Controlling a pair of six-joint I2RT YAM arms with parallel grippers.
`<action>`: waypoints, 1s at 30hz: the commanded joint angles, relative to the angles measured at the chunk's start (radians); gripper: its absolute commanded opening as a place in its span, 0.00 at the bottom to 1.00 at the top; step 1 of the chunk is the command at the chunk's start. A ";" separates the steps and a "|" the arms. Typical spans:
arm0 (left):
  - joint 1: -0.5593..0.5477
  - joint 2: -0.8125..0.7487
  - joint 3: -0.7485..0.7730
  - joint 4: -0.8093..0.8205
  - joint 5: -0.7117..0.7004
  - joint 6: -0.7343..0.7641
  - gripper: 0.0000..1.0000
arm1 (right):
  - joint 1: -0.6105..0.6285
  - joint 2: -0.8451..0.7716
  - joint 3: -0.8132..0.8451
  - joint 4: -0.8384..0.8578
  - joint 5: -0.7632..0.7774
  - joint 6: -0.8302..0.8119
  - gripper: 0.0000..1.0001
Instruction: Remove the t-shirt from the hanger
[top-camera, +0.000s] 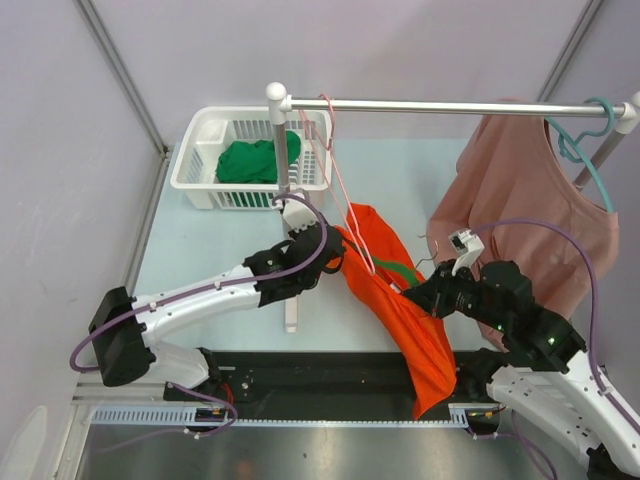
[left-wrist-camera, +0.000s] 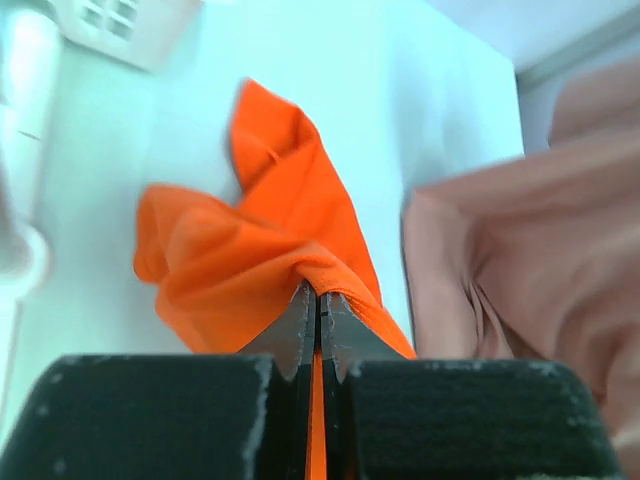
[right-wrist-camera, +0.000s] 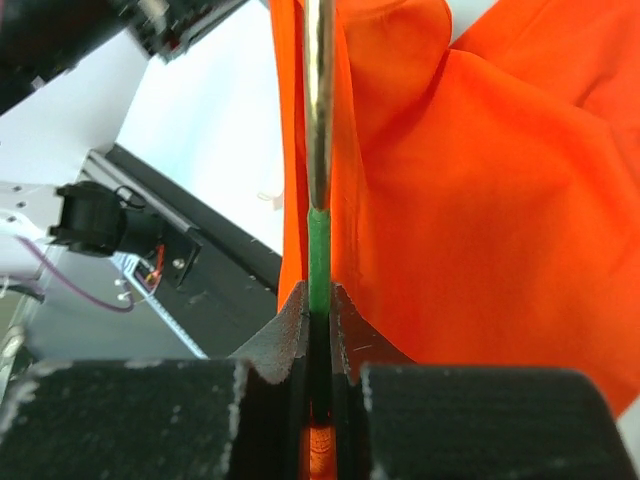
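Observation:
An orange t-shirt (top-camera: 400, 300) hangs in the middle of the top view, draped over a green-coated wire hanger (top-camera: 397, 276). My left gripper (top-camera: 333, 262) is shut on a fold of the orange t-shirt (left-wrist-camera: 260, 260) at its upper left edge. My right gripper (top-camera: 418, 295) is shut on the green hanger (right-wrist-camera: 318, 260), whose bare metal wire runs upward in the right wrist view, with the orange t-shirt (right-wrist-camera: 480, 200) right behind it.
A rail (top-camera: 450, 106) spans the back on a white post (top-camera: 282, 170). A pink wire hanger (top-camera: 335, 165) hangs from it at left. A pink shirt (top-camera: 520, 210) on a teal hanger (top-camera: 585, 140) hangs at right. A white basket (top-camera: 205, 170) holds a green garment (top-camera: 255, 160).

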 joint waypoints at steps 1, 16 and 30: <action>0.091 0.004 0.068 -0.057 -0.183 0.008 0.00 | 0.014 -0.044 0.071 -0.061 -0.123 0.003 0.00; 0.130 0.065 0.121 -0.103 -0.093 0.094 0.00 | 0.005 -0.231 0.174 -0.168 -0.059 0.003 0.00; 0.148 0.012 0.001 0.058 0.186 0.206 0.00 | -0.041 -0.343 0.177 0.033 0.012 0.058 0.00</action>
